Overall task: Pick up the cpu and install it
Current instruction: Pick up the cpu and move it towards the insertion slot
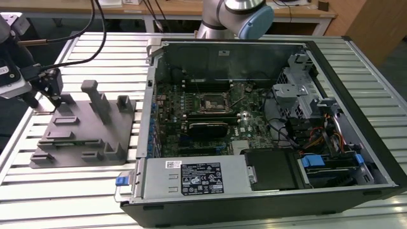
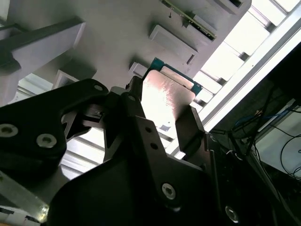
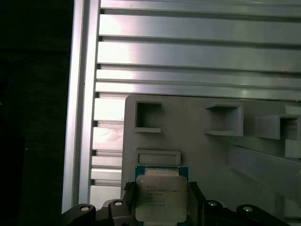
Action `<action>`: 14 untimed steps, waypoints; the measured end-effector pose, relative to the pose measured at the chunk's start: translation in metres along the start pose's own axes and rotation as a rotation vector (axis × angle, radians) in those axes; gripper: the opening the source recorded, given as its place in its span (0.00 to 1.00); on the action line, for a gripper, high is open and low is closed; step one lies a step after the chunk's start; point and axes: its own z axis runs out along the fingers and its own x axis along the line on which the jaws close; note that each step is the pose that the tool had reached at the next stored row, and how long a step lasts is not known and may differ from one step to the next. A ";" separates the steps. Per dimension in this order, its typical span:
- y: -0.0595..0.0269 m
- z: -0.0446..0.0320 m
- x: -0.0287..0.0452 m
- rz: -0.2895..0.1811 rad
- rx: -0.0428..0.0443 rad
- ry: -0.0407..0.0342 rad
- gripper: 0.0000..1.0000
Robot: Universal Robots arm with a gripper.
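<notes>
Silver-topped cpu [image 3: 161, 203] sits clamped on two sides between the black gripper's [image 3: 162, 188] fingers at the grey plastic tray's [image 3: 211, 155] edge.

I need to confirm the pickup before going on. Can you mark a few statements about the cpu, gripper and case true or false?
1. The cpu sits between the fingers of the gripper. True.
2. The cpu is seated in the motherboard socket. False: it is at the grey tray, outside the computer case.
3. The computer case lies open, its motherboard exposed. True.
4. The gripper hangs over the computer case. False: it is over the grey tray, at the exterior view's left.
</notes>
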 end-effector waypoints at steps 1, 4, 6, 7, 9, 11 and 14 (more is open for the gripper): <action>0.0003 -0.0020 0.0000 0.000 0.0001 0.0000 0.53; 0.0012 -0.0069 0.0000 0.000 0.0001 0.0000 0.53; 0.0017 -0.0092 -0.0001 0.000 0.0001 0.0000 0.53; 0.0019 -0.0104 -0.0001 0.000 0.0001 -0.0001 0.53; 0.0022 -0.0127 -0.0001 0.000 0.0001 -0.0001 0.53; 0.0025 -0.0151 -0.0001 0.000 0.0001 -0.0001 0.53; 0.0028 -0.0191 -0.0001 0.000 0.0001 0.0000 0.53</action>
